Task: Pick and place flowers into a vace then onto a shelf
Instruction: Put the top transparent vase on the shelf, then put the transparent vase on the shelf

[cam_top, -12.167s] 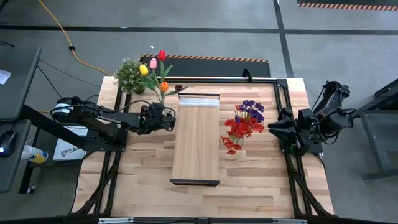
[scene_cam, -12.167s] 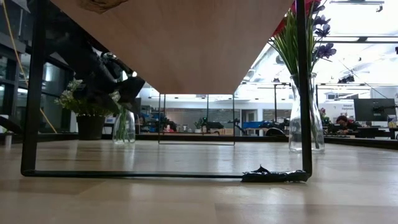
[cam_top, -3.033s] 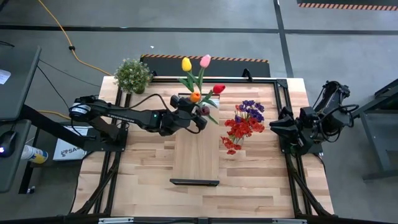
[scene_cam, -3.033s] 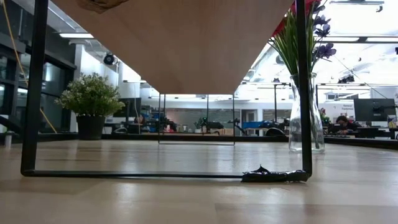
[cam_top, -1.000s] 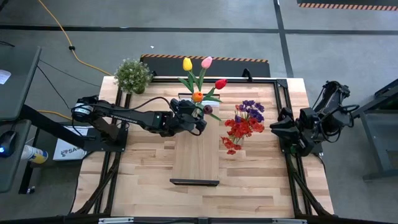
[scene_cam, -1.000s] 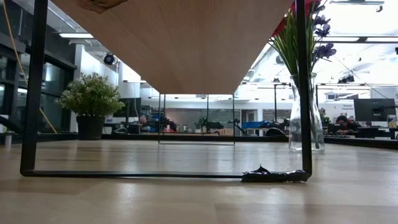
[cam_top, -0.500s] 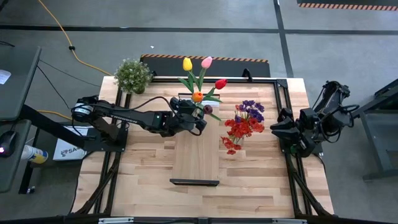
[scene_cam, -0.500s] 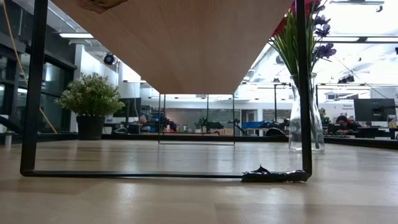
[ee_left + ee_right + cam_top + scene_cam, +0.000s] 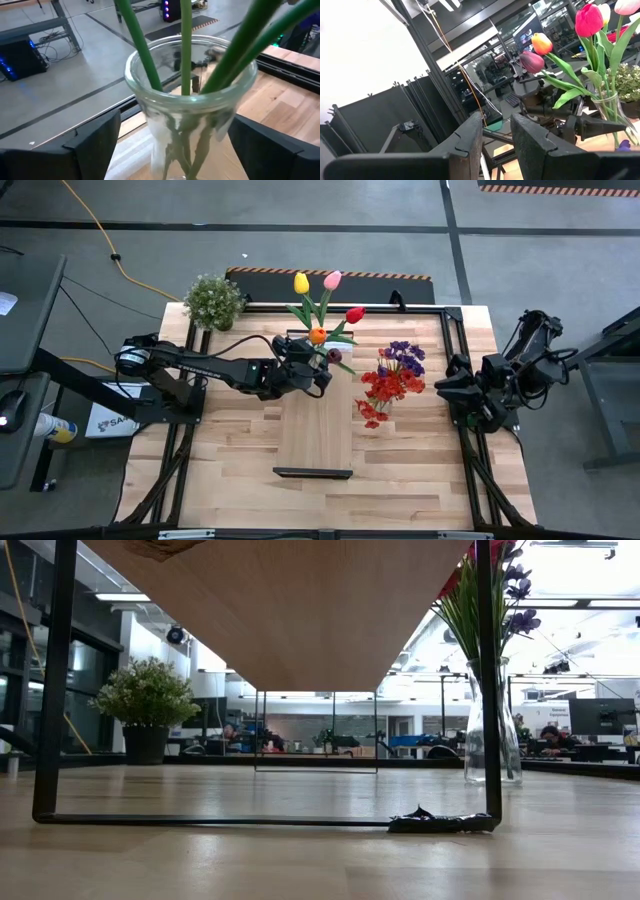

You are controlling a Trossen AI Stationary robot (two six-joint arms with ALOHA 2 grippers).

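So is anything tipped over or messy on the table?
Nothing stands out. The tulip vase stands upright on the shelf, the second vase upright on the table, with no spill.

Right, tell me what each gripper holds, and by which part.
Nothing is held. The left gripper stands open around the tulip vase on the shelf, fingers clear of the glass. The right gripper waits empty at the table's edge.
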